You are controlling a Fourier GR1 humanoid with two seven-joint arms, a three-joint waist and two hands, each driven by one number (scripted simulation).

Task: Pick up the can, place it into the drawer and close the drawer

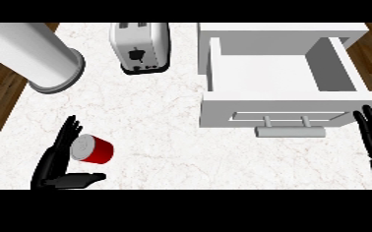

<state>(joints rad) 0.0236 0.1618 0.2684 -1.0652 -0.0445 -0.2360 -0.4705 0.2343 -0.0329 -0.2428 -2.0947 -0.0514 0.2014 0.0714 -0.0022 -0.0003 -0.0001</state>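
Observation:
A red can [94,150] with a pale top stands upright on the white marble counter at the lower left. My left hand [58,159] is right beside it on the left, fingers straight and not yet touching it, thumb stretched out below the can. The fingers are not curled round it. The white drawer [280,71] stands pulled open at the right, its inside bare, with a bar handle [291,130] on its front. My right hand [364,132] shows at the right edge, fingers up, resting open beside the drawer front.
A white toaster [140,46] stands at the back middle. A large grey cylinder [40,59] stands upright at the back left. Dark wood floor [11,86] shows past the counter's left edge.

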